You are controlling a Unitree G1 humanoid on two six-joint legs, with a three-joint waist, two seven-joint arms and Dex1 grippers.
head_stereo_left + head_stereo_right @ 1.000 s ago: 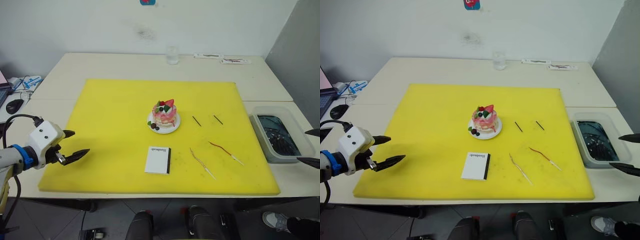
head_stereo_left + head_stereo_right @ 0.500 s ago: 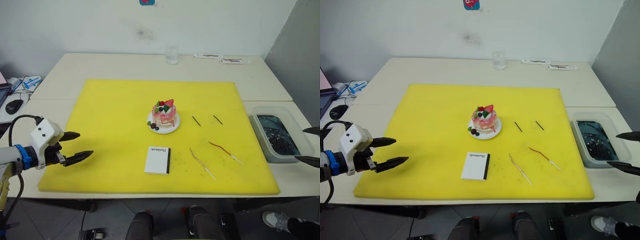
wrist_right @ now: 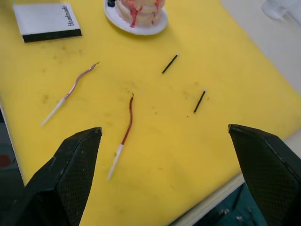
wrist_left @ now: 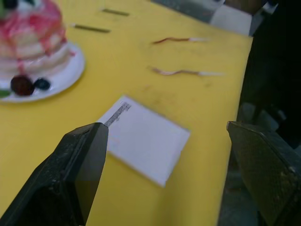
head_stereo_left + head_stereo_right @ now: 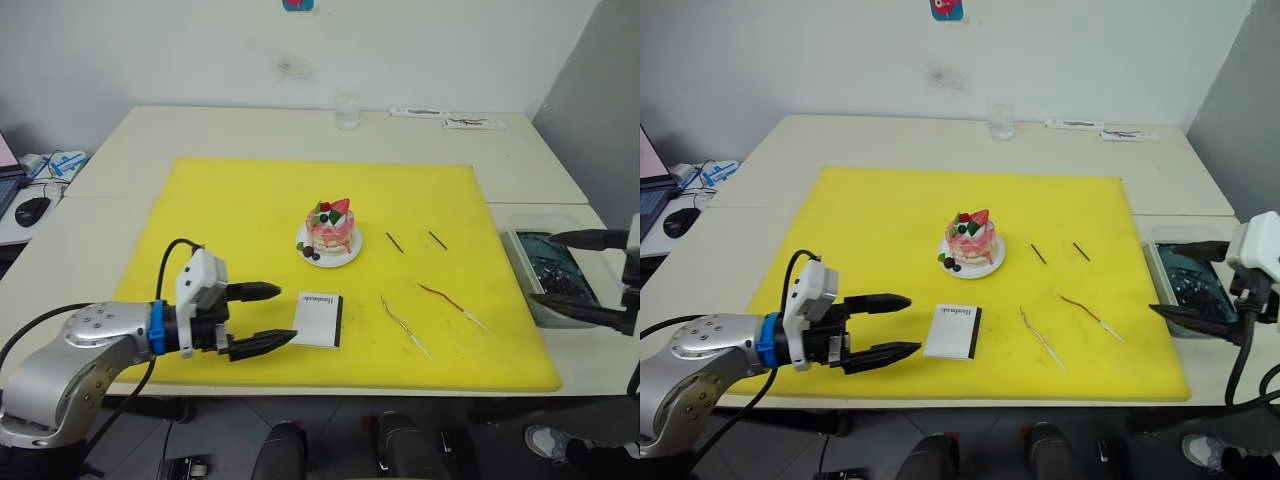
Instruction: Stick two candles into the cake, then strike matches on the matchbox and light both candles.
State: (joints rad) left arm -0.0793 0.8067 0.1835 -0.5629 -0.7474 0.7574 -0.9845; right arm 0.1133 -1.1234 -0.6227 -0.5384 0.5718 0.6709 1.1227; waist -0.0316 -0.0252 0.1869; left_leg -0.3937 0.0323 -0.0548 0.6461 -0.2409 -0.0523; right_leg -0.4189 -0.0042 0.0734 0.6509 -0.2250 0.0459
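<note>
1. We see a yellow mat (image 5: 250, 220) lying on a pale table (image 5: 200, 130), and all the things of the task lie on this mat.
2. The cake (image 5: 329, 228) stands on its white plate near the middle of the mat, with a strawberry on top and no candle in it.
3. The matchbox (image 5: 318, 319) lies flat, nearer to us than the cake, with its black strip turned to the right.
4. The two matches (image 5: 393, 242) lie to the right of the cake, side by side but apart from each other.
5. The two candles lie to the right of the matchbox: the gold candle (image 5: 403, 325) is closer to the box, and the red candle (image 5: 452, 304) is further right. They do not touch.
6. Our left gripper (image 5: 263, 318) is low over the mat, just left of the matchbox. Its two fingers are spread wide and hold nothing, and the tips point toward the box.
7. Our right gripper (image 5: 571, 269) is at the right edge, over a grey tray (image 5: 520, 262) that stands beside the mat. Its fingers are also spread wide and empty.
8. At the far side of the table stands a clear glass (image 5: 346, 110).
</note>
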